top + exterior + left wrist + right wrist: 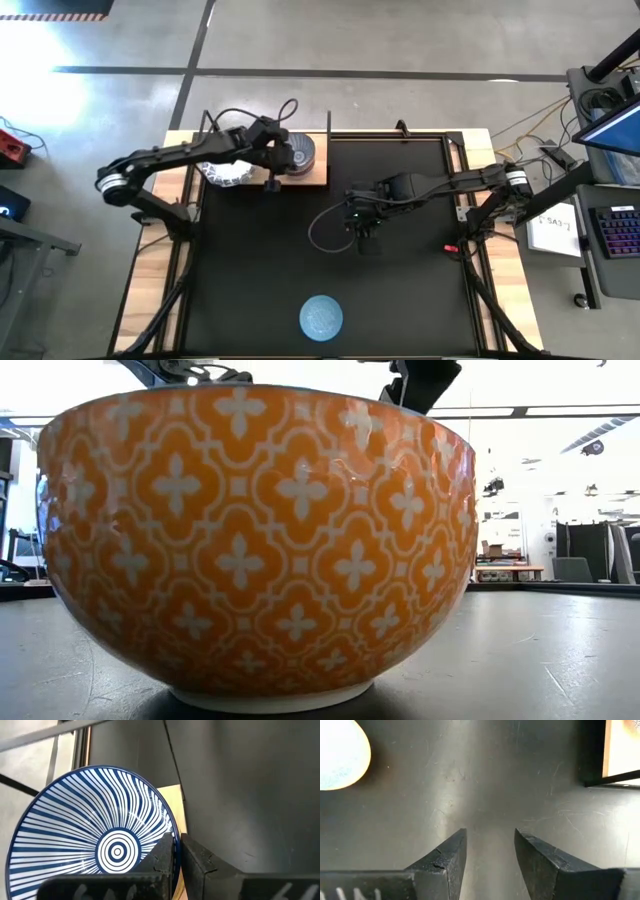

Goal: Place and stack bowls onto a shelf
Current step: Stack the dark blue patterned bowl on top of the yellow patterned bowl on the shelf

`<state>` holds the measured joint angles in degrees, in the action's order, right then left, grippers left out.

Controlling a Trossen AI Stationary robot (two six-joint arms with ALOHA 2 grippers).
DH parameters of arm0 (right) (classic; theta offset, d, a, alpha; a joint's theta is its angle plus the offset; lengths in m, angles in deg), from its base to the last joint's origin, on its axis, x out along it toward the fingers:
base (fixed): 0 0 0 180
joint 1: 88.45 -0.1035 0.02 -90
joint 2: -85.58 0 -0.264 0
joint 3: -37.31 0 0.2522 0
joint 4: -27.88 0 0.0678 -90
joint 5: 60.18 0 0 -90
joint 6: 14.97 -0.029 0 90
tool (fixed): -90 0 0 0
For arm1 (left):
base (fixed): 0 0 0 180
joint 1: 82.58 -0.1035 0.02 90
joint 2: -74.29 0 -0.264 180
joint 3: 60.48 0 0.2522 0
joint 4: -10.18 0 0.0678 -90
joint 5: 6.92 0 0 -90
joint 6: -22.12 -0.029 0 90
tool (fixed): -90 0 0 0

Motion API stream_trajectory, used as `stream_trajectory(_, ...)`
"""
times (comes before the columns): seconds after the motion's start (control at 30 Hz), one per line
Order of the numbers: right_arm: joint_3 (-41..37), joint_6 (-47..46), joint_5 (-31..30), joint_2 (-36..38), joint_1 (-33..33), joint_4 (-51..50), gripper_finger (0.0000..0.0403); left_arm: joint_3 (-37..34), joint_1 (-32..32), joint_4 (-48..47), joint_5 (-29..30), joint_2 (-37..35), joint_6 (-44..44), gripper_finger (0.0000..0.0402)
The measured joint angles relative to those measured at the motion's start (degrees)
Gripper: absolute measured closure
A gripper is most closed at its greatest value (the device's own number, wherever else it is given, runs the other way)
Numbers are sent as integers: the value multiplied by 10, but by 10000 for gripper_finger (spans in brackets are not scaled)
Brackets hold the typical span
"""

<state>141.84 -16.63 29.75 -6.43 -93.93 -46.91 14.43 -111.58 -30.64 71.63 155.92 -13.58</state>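
Observation:
A blue-and-white radial-striped bowl (298,152) (95,835) is over the right end of the light-wood shelf (318,174). My left gripper (281,160) (178,842) is shut on it. A white bowl with a blue patterned rim (222,172) sits on the shelf's left part, partly under my left arm. A bowl with an orange patterned outside (260,540) and a pale-blue inside (321,317) stands on its foot near the mat's near edge. My right gripper (362,238) (490,840) is open and empty above the middle of the mat. My left gripper holds the striped bowl by its rim (173,832), on the side toward the table's near edge. One finger (162,857) is inside the bowl and the other (197,860) outside. Whether the bowl rests on the shelf or hangs just above it, I cannot tell.
The black mat (400,300) covers the tabletop between wooden side strips. A thin pale cable loop (322,232) shows beside my right gripper. Thin black shelf posts (329,125) rise at the board's far edge. The orange bowl also shows in the right wrist view (337,755).

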Motion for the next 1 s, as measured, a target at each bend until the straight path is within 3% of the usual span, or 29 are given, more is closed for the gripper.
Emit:
stream_trajectory(0.27,0,2,0,0,0,0,257,0,0,-15,7,1,21,391)
stream_trajectory(0.77,0,-22,0,0,0,5,259,3,0,-27,61,-2,51,282)
stream_trajectory(1.0,0,-54,31,0,0,5,257,61,2,-101,60,-11,76,260)
